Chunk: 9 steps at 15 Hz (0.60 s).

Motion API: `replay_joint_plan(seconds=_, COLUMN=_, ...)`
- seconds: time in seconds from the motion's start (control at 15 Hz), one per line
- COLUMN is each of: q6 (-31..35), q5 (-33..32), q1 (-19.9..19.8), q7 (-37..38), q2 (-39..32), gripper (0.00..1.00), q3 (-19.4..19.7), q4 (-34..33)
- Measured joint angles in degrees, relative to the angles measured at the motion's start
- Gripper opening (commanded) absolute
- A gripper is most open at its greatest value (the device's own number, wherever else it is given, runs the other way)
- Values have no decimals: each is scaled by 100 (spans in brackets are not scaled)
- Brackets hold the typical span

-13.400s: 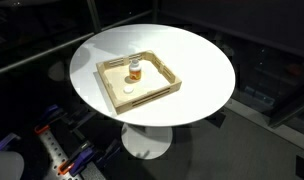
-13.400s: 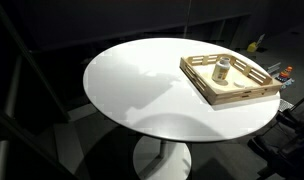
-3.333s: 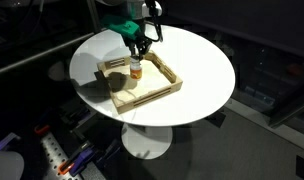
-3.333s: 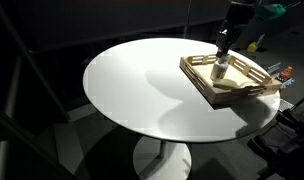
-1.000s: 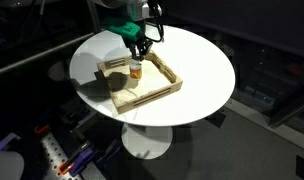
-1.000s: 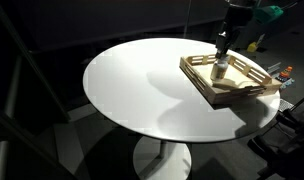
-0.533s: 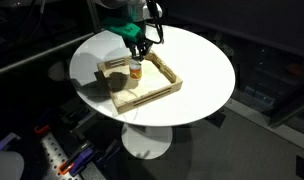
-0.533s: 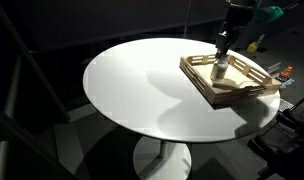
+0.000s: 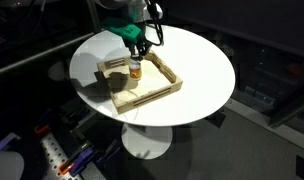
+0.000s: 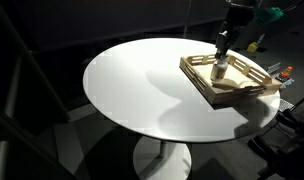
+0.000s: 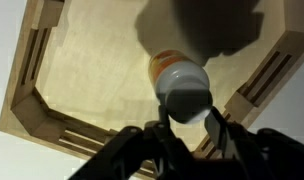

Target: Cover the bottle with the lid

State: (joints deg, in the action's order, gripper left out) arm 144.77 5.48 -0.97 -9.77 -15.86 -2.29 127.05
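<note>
The amber bottle (image 9: pixel 135 70) (image 10: pixel 219 70) stands upright in the wooden tray (image 9: pixel 152 98) (image 10: pixel 226 97) in both exterior views. My gripper (image 9: pixel 139 50) (image 10: pixel 221 46) hangs directly over it. In the wrist view the gripper (image 11: pixel 189 114) is shut on the round white lid (image 11: pixel 182 88), a dark finger on each side. The lid covers most of the bottle (image 11: pixel 160 62) from above; only its white shoulder and part of its orange label show. Whether the lid touches the bottle's mouth I cannot tell.
The tray sits on a round white table (image 9: pixel 202 60) (image 10: pixel 142 80), near one edge of it. Its slatted wooden walls (image 11: pixel 37 60) ring the bottle with bare floor around it. Dark surroundings and clutter lie beyond the table.
Over the last second nothing has visibly moved. Compared with the earliest frames, the arm has come in over the tray and the lid no longer lies on the tray floor.
</note>
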Motion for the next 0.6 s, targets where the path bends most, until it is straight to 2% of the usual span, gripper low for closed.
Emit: replay_joint_plan(seconds=0.6, q6=0, q5=76, q1=-26, q7=-160, q2=8, gripper=16, q3=-43, q4=61)
